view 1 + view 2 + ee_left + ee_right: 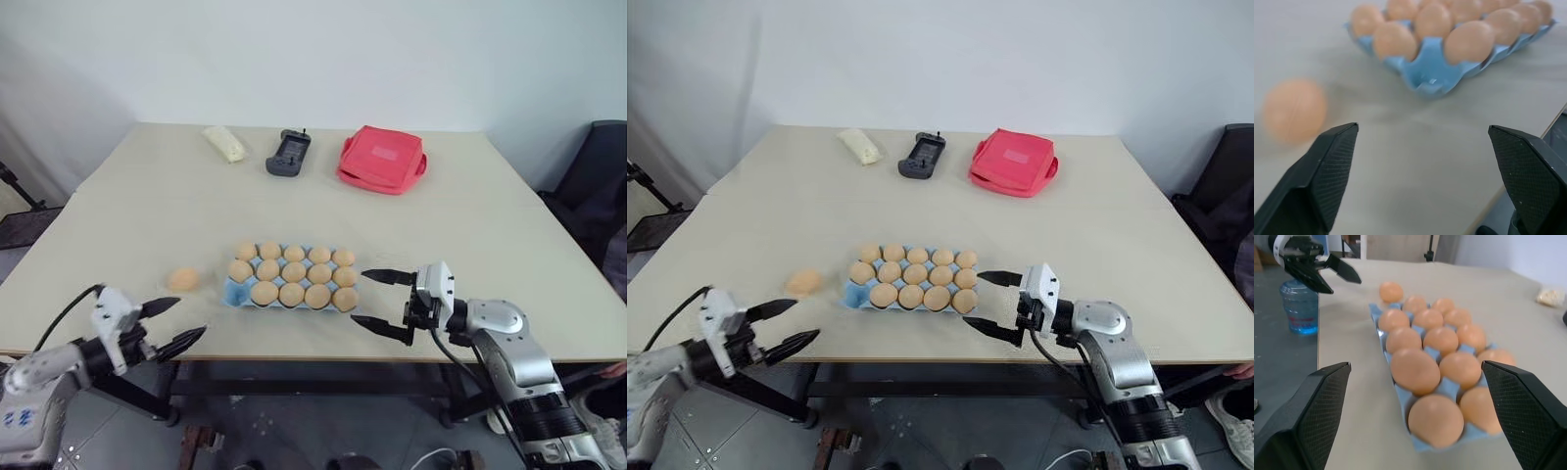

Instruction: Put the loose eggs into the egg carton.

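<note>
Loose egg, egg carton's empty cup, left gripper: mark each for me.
loose egg [183, 279], left eye view, middle of its shell.
empty cup [236, 292], left eye view, bare blue cup at the egg carton's near left corner.
left gripper [174, 325], left eye view, midway between its open fingers.

Pale table against a plain white wall

A wide cream-topped table [470, 196] is set against a bare white wall [313, 59], evenly lit with soft shadows. A dark chair [598, 176] is seen at 3 o'clock beside the table. A grey tiled floor [323, 431] is visible at 6 o'clock under the table's black frame [294, 387]. A blue water bottle [1299, 306] is stood on the floor beyond the table's edge.
</note>
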### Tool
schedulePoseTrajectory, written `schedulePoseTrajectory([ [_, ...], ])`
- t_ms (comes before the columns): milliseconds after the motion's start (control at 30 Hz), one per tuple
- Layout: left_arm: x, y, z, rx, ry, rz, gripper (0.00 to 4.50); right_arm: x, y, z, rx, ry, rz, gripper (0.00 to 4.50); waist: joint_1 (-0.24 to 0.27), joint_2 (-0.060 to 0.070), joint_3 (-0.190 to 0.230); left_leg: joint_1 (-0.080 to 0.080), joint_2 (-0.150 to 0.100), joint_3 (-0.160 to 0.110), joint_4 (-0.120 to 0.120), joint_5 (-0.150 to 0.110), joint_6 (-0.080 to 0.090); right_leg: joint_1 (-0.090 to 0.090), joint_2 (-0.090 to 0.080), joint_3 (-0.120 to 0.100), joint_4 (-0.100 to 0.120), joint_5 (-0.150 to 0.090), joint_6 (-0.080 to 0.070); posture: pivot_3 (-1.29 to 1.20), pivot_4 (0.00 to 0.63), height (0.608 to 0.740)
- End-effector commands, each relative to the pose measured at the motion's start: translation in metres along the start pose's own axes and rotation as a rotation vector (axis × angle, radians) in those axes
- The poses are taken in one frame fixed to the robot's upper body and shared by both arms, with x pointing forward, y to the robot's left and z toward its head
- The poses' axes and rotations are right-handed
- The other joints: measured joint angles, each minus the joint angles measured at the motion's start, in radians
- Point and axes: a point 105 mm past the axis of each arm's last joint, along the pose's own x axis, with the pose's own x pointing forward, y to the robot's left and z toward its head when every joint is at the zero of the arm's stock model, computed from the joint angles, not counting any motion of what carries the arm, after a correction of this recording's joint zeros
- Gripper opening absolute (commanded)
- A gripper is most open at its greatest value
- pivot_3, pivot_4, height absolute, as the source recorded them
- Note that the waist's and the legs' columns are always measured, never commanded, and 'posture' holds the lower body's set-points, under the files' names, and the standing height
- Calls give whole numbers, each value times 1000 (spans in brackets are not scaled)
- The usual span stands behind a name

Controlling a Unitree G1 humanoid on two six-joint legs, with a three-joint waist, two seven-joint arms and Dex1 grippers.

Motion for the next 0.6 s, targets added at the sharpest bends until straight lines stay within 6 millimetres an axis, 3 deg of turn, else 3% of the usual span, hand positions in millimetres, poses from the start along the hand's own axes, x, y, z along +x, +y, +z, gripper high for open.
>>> schedulePoseTrajectory([
  [33,-24,7,1,6,-41,133,4481,4,2,12,-19,-70,35,4500,-4,0,0,0,0,0,0,0,0,0,0,0,0,0,0,0,150,740],
  [167,-44,16,-15,-22,-31,281,4481,10,11,15,-5,-90,93,4500,-5,0,0,0,0,-2,0,0,0,0,0,-1,-1,-3,-5,0,150,740],
  [267,-48,17,-20,-38,-35,319,4481,13,14,15,-1,-88,106,4500,-9,0,0,0,-1,-3,1,0,0,2,-1,-1,-1,-5,-9,0,150,740],
  [433,-30,25,-6,-11,-102,338,4481,14,13,11,-3,-66,99,4500,-6,-1,0,0,-2,-3,1,-1,1,3,-2,-2,-3,-5,-9,0,150,740],
  [600,3,39,18,44,-167,319,4481,15,11,11,-7,-54,99,4500,-5,-1,0,1,-2,-3,0,-1,1,6,-2,-3,-5,-4,-9,0,150,740],
])
